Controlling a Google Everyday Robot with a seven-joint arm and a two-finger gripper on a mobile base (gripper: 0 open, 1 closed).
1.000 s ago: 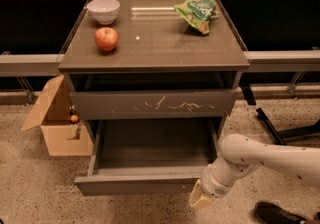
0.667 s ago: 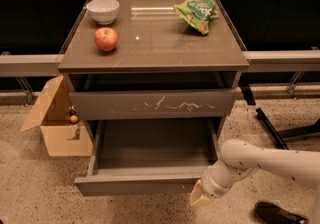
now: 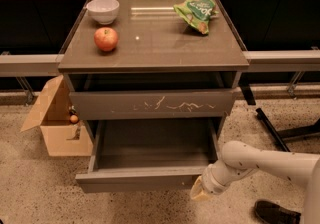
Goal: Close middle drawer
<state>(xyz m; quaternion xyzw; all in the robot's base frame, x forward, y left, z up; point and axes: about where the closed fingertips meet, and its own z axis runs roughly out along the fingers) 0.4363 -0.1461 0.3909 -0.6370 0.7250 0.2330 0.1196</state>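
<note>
The middle drawer [image 3: 135, 180] is pulled far out of the cabinet, and its dark, flat front faces me low in the view. Its inside looks empty. My gripper [image 3: 200, 190] is at the right end of that drawer front, with its pale tip against or just in front of the front's right corner. The white arm [image 3: 260, 160] reaches in from the lower right. Above it, the scratched drawer front [image 3: 152, 104] stands slightly out from the cabinet.
On the cabinet top [image 3: 155, 43] are a white bowl [image 3: 103, 10], a red apple [image 3: 106, 38] and a green snack bag [image 3: 196, 11]. An open cardboard box [image 3: 55, 123] stands on the floor to the left. Black chair legs [image 3: 272, 130] lie to the right.
</note>
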